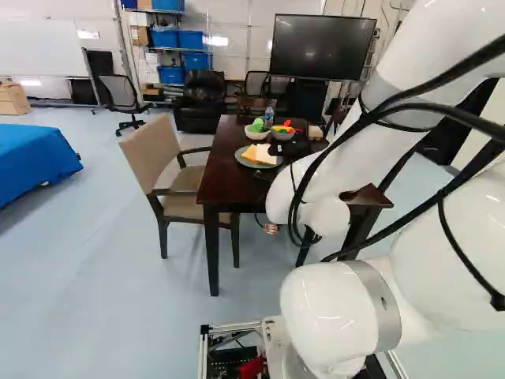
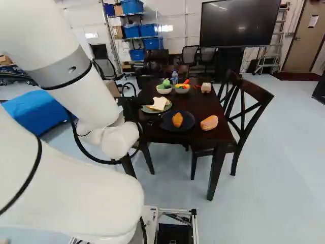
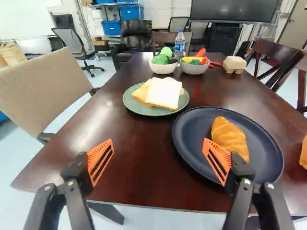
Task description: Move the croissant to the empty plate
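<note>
wall (image 1: 237,16): its pale surface is showing brightly, with light patches gleaming
tabletop (image 3: 139,143): pale glare is pooling on its dark gloss
bread (image 3: 165,92): its white face is nearly washing out
floor (image 1: 118,260): soft shadow is lying beside the blue cloth (image 1: 31,154)

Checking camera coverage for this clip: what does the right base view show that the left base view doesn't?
Only right base view: the croissant, the dark plate under it, the door.
Only left base view: the tan chair's seat.
Both: the table, green plate, bread slices, white bowl, grey bowl, bottle, large screen.
</note>
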Robot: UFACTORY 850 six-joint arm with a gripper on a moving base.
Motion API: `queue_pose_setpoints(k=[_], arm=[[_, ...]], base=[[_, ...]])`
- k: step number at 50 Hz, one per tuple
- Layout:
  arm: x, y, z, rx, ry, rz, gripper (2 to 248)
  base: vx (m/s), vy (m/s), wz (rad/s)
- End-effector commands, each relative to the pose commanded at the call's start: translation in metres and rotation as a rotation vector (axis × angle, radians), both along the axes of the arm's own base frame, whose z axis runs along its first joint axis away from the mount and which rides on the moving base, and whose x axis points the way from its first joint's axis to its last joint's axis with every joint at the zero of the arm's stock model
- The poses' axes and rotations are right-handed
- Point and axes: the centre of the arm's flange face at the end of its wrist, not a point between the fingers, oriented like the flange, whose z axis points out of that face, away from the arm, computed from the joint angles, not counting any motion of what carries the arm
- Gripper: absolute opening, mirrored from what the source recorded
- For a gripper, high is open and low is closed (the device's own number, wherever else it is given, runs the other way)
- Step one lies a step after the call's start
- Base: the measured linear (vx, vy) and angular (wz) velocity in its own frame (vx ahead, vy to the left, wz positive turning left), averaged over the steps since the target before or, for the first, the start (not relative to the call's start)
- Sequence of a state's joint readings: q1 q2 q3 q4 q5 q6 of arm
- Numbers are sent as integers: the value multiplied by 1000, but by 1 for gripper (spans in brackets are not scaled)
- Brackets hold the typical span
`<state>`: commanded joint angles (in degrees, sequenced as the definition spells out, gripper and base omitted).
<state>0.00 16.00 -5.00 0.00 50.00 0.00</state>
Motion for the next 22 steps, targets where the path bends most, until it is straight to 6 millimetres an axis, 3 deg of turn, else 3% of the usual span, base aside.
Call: queue_pose_setpoints(k=[22], arm=[[0, 0, 0, 0, 0, 0, 247]], base=[[0, 0, 0]])
